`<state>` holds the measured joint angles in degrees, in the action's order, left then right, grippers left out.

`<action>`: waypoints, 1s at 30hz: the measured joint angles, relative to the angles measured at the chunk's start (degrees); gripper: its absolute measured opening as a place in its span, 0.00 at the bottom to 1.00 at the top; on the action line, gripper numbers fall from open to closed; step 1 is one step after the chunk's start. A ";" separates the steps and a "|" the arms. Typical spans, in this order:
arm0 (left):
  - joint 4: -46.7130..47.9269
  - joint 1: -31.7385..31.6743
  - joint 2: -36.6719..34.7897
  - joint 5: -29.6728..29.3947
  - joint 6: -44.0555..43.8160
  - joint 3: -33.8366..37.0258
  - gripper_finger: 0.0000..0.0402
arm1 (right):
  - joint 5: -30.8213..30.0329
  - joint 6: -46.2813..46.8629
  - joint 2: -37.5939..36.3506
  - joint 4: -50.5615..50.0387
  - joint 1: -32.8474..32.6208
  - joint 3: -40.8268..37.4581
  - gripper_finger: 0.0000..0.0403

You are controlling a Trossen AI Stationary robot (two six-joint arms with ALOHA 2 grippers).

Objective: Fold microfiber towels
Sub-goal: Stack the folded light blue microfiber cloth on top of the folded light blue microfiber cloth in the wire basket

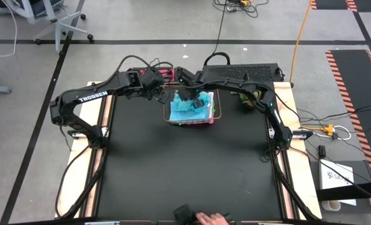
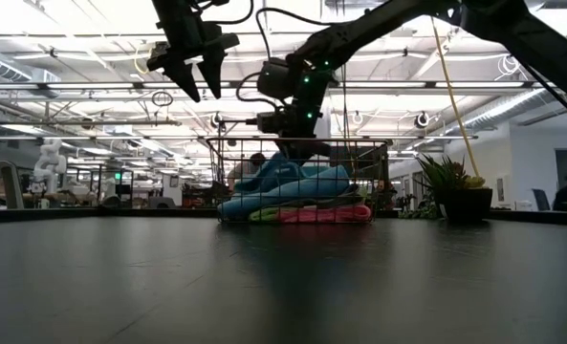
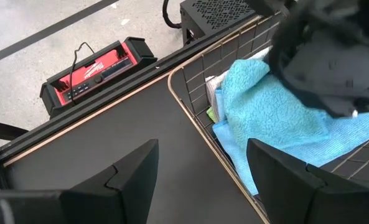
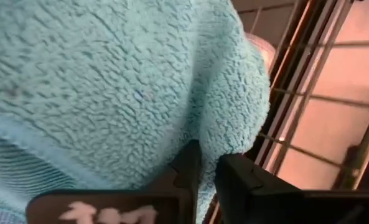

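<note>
A large open lab hall is indicated by long ceiling strip lights (image 2: 92, 48) and hazard-striped floor tape (image 1: 351, 81) at three o'clock.

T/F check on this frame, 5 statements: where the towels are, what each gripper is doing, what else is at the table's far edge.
1. The towels sit stacked in the wire basket. True.
2. The top towel is pink. False: a turquoise towel is on top; the pink towel lies low in the stack.
3. The right gripper is down in the basket with its fingers nearly shut against the turquoise towel. True.
4. The left gripper holds a towel. False: it hangs open and empty above the table, beside the basket.
5. A potted plant stands beside the basket. True.
</note>
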<state>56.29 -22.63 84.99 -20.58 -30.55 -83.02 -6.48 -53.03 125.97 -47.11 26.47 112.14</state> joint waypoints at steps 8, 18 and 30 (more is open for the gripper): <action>-0.01 0.00 0.00 0.00 0.00 0.00 0.61 | -1.24 0.10 -1.18 0.64 -2.56 -0.03 0.17; 0.00 0.00 0.00 0.09 -0.07 0.00 0.61 | -5.26 1.65 -3.27 2.01 -3.00 -0.03 0.32; -0.07 0.00 0.00 0.09 -1.07 0.00 0.61 | 1.26 10.19 -10.79 -7.97 -5.54 -0.17 0.34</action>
<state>56.22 -22.63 84.99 -20.48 -31.62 -83.02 -5.23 -42.84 115.19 -55.08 20.93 111.97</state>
